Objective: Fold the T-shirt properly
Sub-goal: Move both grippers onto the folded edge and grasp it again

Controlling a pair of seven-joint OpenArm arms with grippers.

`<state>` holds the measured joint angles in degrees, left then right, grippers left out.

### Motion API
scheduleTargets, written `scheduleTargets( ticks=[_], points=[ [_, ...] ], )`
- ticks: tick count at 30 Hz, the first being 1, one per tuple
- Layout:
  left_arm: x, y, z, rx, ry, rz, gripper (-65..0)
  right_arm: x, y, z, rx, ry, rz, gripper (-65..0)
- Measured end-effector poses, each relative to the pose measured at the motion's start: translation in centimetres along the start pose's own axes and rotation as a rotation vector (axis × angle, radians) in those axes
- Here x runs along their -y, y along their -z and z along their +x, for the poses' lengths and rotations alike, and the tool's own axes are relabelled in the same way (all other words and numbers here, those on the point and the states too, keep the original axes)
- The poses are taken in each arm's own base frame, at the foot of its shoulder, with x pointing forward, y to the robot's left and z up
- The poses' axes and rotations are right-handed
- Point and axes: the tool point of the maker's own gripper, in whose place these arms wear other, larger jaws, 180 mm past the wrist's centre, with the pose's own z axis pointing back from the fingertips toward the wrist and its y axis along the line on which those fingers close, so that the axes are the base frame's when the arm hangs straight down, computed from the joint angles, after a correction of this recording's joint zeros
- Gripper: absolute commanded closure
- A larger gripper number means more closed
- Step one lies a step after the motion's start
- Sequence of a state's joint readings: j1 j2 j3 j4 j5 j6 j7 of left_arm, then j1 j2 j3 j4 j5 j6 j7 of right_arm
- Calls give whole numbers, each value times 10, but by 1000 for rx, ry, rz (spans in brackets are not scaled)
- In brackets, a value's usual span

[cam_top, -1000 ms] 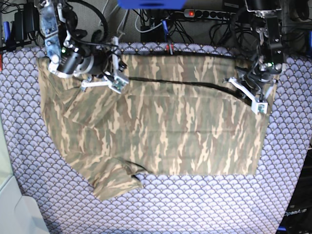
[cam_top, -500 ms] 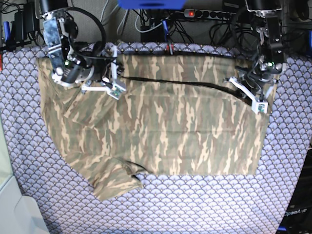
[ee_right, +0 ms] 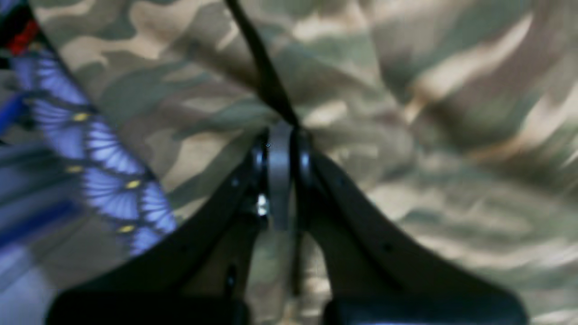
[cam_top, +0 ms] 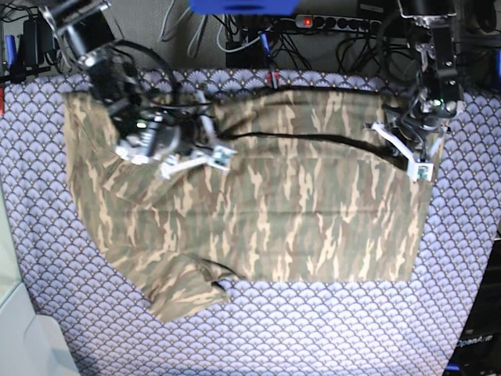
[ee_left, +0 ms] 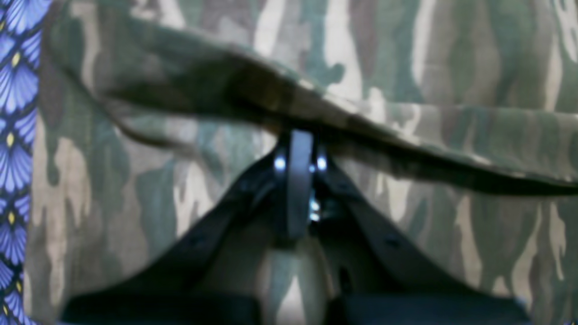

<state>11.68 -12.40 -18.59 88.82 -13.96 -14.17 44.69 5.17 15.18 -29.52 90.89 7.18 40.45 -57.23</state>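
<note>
Both grippers, left [cam_top: 420,171] at three o'clock and right [cam_top: 222,154] at ten, are pinching the T-shirt [cam_top: 297,211] edge with jaws fully closed.

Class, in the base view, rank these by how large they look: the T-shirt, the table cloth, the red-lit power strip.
1. table cloth, reaching every side of the picture
2. T-shirt, lying across its middle
3. power strip, a short bar at the far edge

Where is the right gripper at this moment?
In the base view the right gripper is upper left, over the T-shirt, its fingers shut on the shirt's dark-lined far edge, near the purple table cloth.
</note>
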Motion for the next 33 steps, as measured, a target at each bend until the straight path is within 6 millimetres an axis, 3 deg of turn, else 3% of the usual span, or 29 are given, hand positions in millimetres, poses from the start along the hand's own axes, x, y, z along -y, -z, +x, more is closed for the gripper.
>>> scheduleTargets(
  ticks=[6, 11, 15, 20, 22, 26, 29, 33],
  points=[
    [-1, -1, -4, 1, 8, 6, -5, 27, 1, 13, -124, -204, -184, -3],
    [-5, -2, -5, -1, 53, 30, -5, 54, -16, 11, -208, -283, -349, -3],
    [-5, -2, -4, 0, 57, 31, -5, 62, -38, 18, -180, -307, -423, -3],
    [-5, -2, -4, -1, 59, 34, -5, 89, -91, 38, -70, -243, -579, -3],
    [-6, -2, -4, -3, 60, 34, -5, 91, -102, 31, -74, -213, -612, -3],
    [-5, -2, -4, -2, 59, 34, -5, 77, -94, 17, -89, -201, -563, -3],
    [-9, -3, -4, -2, 50, 39, -5, 68, -91, -18, -158, -154, -543, -3],
    [-35, -9, -8, -17, 21, 104, -5, 53, -87, -55, -214, -81, -498, -3]
  ],
)
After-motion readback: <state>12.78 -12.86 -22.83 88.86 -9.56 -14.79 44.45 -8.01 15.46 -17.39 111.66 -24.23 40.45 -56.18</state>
